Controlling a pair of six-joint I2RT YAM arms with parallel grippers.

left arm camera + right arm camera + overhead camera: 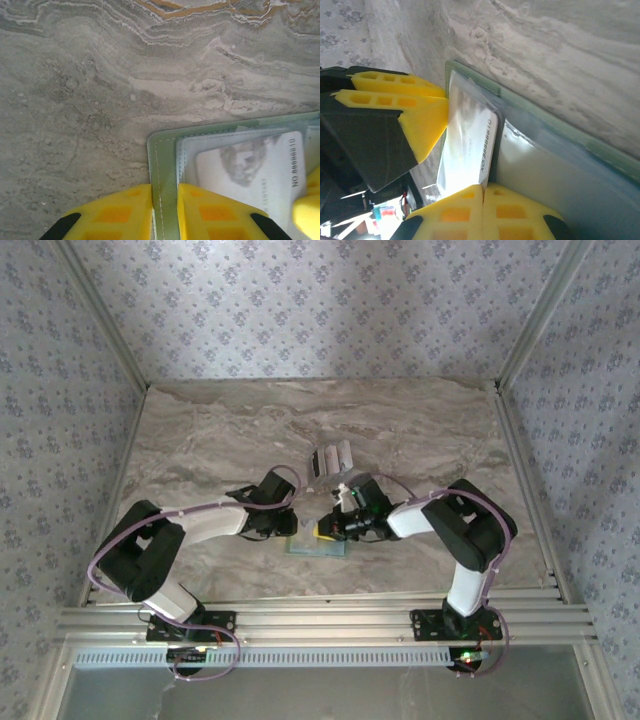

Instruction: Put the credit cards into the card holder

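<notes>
The pale-green card holder (165, 160) lies open on the table, its clear inner sleeve facing up. My left gripper (164, 187) is shut on the holder's stitched left edge, a yellow finger on each side of it. A white credit card (470, 135) with a printed number and a grey portrait lies partly on the sleeve, tilted. My right gripper (483, 189) is shut on that card's near edge. From above, both grippers meet over the card holder (318, 548), the left gripper (298, 525) facing the right gripper (328, 530). More silvery and dark credit cards (331, 458) sit just behind.
The marble-patterned table (200, 440) is bounded by patterned walls on three sides and an aluminium rail along the near edge. My two arms bend inward from their bases, and their fingers nearly touch over the holder.
</notes>
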